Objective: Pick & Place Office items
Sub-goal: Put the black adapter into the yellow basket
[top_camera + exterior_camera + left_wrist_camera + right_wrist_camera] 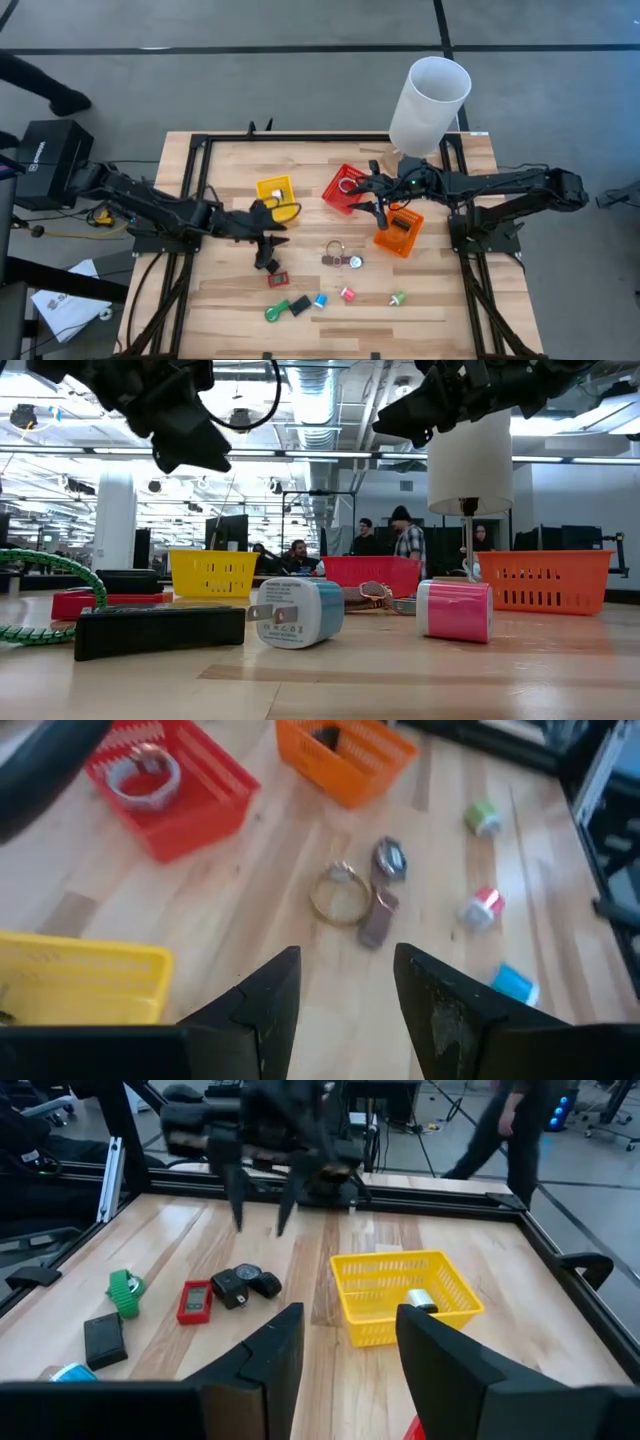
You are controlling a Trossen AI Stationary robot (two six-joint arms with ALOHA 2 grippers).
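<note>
The office items lie scattered on the near half of the table: a watch, a ring-shaped bracelet, a black piece (267, 265) (245, 1285), a red piece (278, 279) (195, 1302), a green one (272, 312), a flat black one (298, 305), a blue one (320, 300) (515, 983), a pink one (347, 294) and another green one (397, 298). My left gripper (272, 228) (345, 990) hangs open above the table, beside the yellow bin (275, 190). My right gripper (362, 197) (345, 1345) is open and raised between the red bin (343, 188) and the orange bin (398, 230).
A tall white cylinder (430, 100) stands at the far right. The yellow bin (405, 1295) holds a small pale item, the red bin (165, 790) a ring-like item, the orange bin (345, 755) a dark one. People stand in the room beyond (405, 540).
</note>
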